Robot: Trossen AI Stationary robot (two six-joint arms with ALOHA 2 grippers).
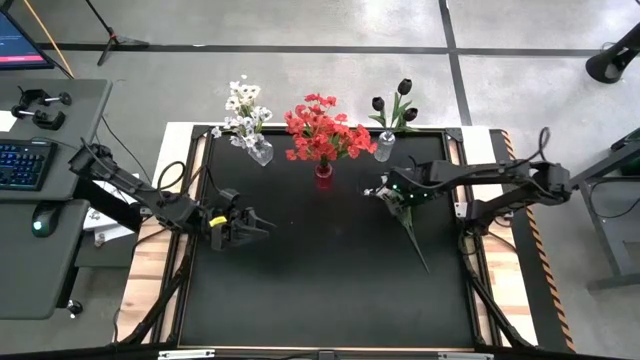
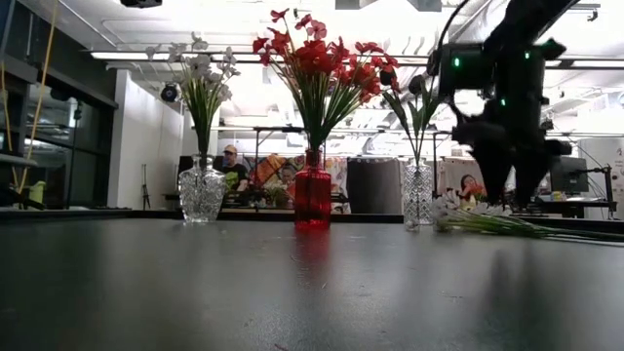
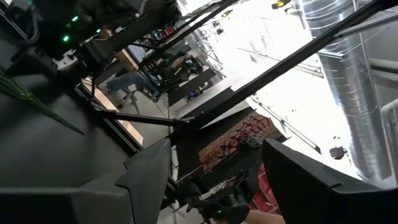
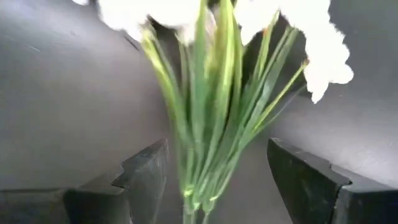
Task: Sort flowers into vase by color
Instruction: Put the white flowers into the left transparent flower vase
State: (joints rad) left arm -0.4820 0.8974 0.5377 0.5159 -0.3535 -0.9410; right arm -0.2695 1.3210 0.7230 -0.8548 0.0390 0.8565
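Note:
A white flower spray [image 1: 411, 233] lies flat on the black table at the right, its blossoms toward the vases; it also shows in the low view [image 2: 487, 223]. My right gripper [image 4: 214, 180] is open just above it, a finger on either side of its green stems [image 4: 208, 118], near the blossom end. My left gripper [image 1: 248, 222] is open and empty over the table's left part. At the far edge stand a clear vase with white flowers [image 1: 259, 152], a red vase with red flowers [image 1: 323, 172] and a clear vase with black flowers [image 1: 385, 150].
The three vases stand in a row along the far edge [image 2: 312, 195]. Bare black table top [image 1: 320, 300] lies between the arms and toward the near edge. A desk with a keyboard [image 1: 22, 163] stands left of the table. A person [image 2: 230, 166] sits in the room behind.

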